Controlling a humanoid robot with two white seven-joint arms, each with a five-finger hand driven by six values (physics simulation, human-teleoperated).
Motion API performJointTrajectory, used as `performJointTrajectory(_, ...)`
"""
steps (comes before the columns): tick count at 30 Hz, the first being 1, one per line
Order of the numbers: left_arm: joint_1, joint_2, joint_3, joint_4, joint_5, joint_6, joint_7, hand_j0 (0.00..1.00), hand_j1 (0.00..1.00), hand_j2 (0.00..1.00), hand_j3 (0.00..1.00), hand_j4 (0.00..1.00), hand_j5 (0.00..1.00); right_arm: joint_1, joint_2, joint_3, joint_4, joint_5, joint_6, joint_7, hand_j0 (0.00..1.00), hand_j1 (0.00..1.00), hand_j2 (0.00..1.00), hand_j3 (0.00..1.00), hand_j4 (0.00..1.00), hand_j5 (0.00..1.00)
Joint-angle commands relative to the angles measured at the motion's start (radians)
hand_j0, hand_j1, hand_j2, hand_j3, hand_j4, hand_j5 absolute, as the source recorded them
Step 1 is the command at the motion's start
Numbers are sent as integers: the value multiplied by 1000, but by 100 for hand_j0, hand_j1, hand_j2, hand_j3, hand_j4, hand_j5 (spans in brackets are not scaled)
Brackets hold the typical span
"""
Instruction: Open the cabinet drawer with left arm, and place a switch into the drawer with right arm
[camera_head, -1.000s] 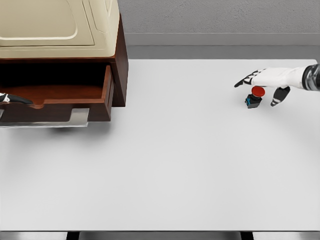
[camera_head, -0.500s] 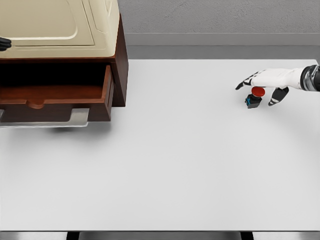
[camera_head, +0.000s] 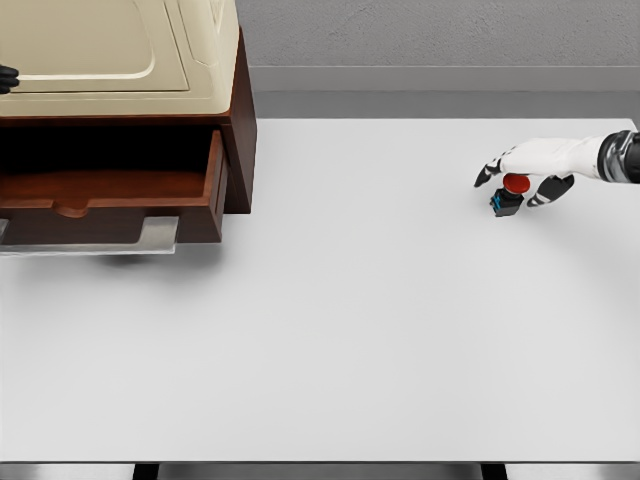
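The switch (camera_head: 513, 183), with a red round cap on a black and blue body, stands on the white table (camera_head: 350, 320) at the far right. My right hand (camera_head: 509, 192) reaches in from the right edge and sits over it, fingers curled down on both sides of it. The brown cabinet (camera_head: 238, 130) with a cream top stands at the back left. Its drawer (camera_head: 110, 190) is pulled out and shows a bare wooden bottom, with a grey handle (camera_head: 150, 238) below its front. Only a dark tip of my left hand (camera_head: 6, 78) shows at the left edge, up by the cabinet top.
A grey wall (camera_head: 430, 40) runs behind the table. The table's front edge (camera_head: 320, 462) crosses the bottom of the picture. A wide stretch of white tabletop lies between the switch and the drawer.
The right hand's fingers have curled in from a spread pose and are closing in on the switch. The left hand has left the drawer front and risen to the cabinet top at the left edge.
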Motion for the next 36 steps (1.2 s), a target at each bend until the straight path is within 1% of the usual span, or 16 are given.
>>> performJointTrajectory(1,0,0,1,0,6,2,0,100,100,100,100,100,100,0,2,-2,7,-4,2,0,73,73,73,73,73,73)
performJointTrajectory(3,0,0,1,0,7,0,0,100,100,100,100,100,100,0,4,-2,13,-4,2,0,70,70,70,70,70,70)
performJointTrajectory(6,0,0,1,0,7,0,0,100,100,100,100,100,100,0,5,-2,13,-6,2,0,68,68,68,68,68,68)
performJointTrajectory(9,0,0,1,0,7,2,0,100,100,100,100,100,100,0,5,-2,19,-9,2,0,60,60,60,60,60,60)
performJointTrajectory(11,0,0,1,0,7,2,0,100,100,100,100,100,100,-2,5,-3,21,-9,2,0,60,60,60,60,60,60)
performJointTrajectory(14,0,0,1,0,7,2,0,100,100,100,100,100,100,-3,4,-5,25,-9,2,0,56,56,56,56,56,56)
performJointTrajectory(19,0,0,1,0,7,2,0,100,100,100,100,100,100,-3,5,-3,27,-9,2,0,56,56,56,56,56,56)
performJointTrajectory(22,0,0,1,0,7,2,0,100,100,100,100,100,100,-3,12,-3,28,-9,2,0,52,52,52,52,52,52)
performJointTrajectory(25,0,0,1,0,7,2,0,100,100,100,100,100,100,-3,13,-5,28,-13,2,0,51,51,51,51,51,51)
performJointTrajectory(29,0,0,1,0,7,2,0,100,100,100,100,100,100,-14,27,-25,24,-24,2,0,51,51,51,51,51,51)
performJointTrajectory(31,0,0,1,0,7,2,0,100,100,100,100,100,100,-15,28,-58,17,-33,2,0,51,51,51,51,51,51)
performJointTrajectory(33,0,0,1,0,7,2,0,100,100,100,100,100,100,-15,35,-58,16,-33,2,0,48,48,48,48,48,48)
performJointTrajectory(35,0,2,1,0,7,2,0,100,100,100,100,100,100,-14,48,-58,16,-43,2,0,41,41,41,41,41,41)
performJointTrajectory(36,0,2,1,0,7,2,0,100,100,100,100,100,100,-14,54,-58,16,-43,2,0,40,40,40,40,40,40)
